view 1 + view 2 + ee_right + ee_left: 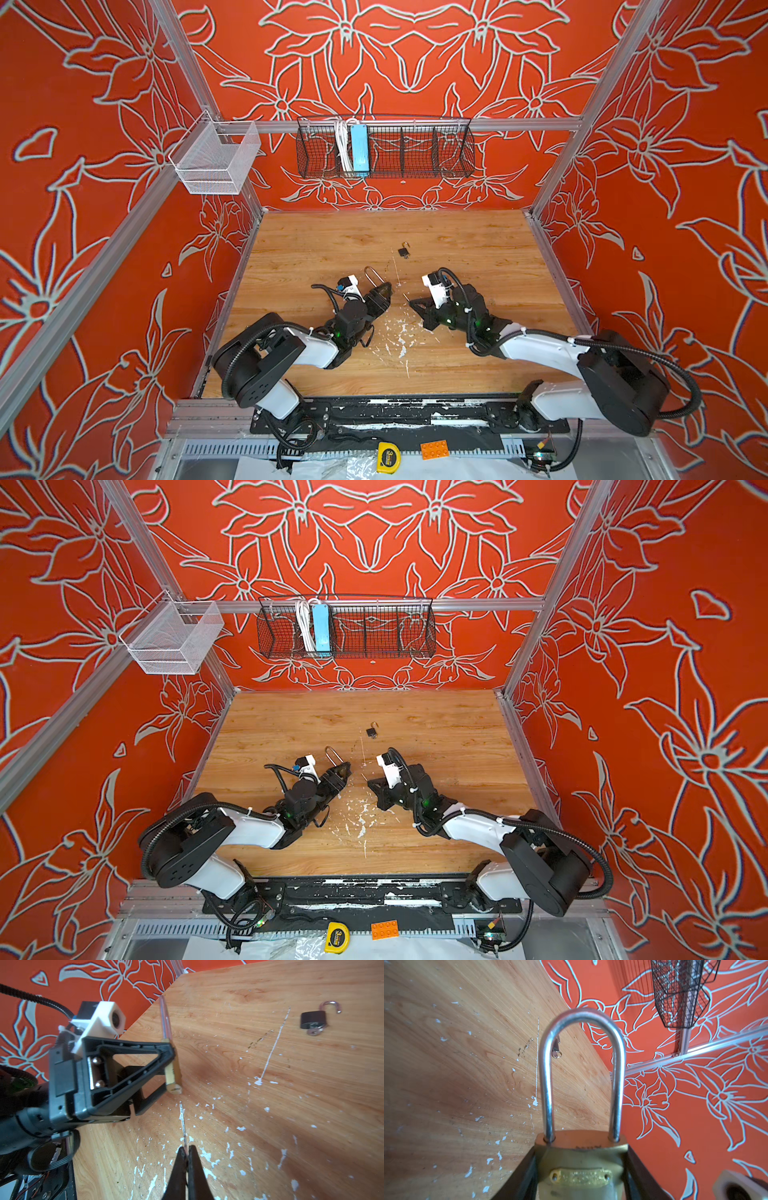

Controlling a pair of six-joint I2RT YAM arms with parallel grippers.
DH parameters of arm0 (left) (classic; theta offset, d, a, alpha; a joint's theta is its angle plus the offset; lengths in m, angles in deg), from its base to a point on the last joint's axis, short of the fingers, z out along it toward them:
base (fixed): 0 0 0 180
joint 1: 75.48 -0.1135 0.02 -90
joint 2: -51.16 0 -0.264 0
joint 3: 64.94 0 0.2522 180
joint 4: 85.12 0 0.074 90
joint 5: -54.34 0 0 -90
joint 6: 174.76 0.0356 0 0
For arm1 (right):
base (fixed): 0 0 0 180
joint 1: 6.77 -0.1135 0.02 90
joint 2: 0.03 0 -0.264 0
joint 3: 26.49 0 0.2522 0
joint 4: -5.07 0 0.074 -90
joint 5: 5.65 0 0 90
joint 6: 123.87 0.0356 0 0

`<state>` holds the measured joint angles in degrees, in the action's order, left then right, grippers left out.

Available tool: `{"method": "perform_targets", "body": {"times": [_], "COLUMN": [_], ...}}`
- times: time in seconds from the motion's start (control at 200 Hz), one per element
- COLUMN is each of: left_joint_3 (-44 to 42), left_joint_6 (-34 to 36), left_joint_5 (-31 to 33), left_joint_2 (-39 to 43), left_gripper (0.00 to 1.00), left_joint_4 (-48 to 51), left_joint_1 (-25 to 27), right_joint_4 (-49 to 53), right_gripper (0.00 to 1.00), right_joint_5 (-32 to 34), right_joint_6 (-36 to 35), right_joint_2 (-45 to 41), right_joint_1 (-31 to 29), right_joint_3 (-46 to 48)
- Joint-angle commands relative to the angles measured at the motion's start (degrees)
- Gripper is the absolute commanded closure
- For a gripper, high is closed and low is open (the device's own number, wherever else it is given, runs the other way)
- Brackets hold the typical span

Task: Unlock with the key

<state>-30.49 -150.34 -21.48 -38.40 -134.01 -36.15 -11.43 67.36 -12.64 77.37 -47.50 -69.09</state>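
Starting on the left: the left gripper point(383, 292) is clamped on the padlock point(579, 1159), a brass one. Its fingers point(525, 1169) squeeze the body from both sides, so they sit at a middling width with the lock filling the gap. The shackle point(548, 1084) is long and silver, and both legs are seated in the body, so it looks locked. The lock is held up off the table point(478, 257), with the shackle pointing toward the back wall.

Just right of that is the key point(182, 1120), poking out of the right gripper point(186, 1152), which is pinched tight on it. You only see the key edge-on as a thin sliver. Its tip points at the bottom end of the padlock and is close to it, with a small gap between them.

Further back, near the middle of the table, lies a small black lock point(403, 252). Its shackle is swung open and its own key is stuck in it.
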Motion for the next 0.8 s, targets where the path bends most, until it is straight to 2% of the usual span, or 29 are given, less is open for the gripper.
{"method": "perform_targets", "body": {"times": [0.0,0.135,0.37,0.53,0.796], "left_joint_3": [-0.12,-0.23,-2.12,-2.01,-1.44], "left_joint_6": [-4.03,-5.22,-6.58,-6.84,-8.56], "left_joint_5": [2.16,0.94,3.07,1.91,0.66], "left_joint_2": [-1.52,-3.76,-5.39,-4.81,-2.22], "left_gripper": [1.0,1.0,1.0,1.0,1.0], "left_joint_4": [-9.12,-12.15,-18.53,-18.47,-13.75], "left_joint_1": [-0.05,-0.05,-0.05,-0.09,-0.04], "right_joint_4": [-0.59,-0.24,2.13,1.17,2.71], "right_gripper": [1.0,1.0,1.0,1.0,1.0], "right_joint_5": [-0.06,-0.36,-0.74,-2.91,-2.25], "right_joint_6": [-0.14,0.21,-0.23,0.43,-1.54], "right_joint_2": [1.53,2.83,4.04,6.92,6.65], "right_joint_1": [-0.58,-0.86,-1.07,-1.37,-2.2], "right_joint_3": [-2.33,-3.13,-4.6,-5.73,-6.31]}}
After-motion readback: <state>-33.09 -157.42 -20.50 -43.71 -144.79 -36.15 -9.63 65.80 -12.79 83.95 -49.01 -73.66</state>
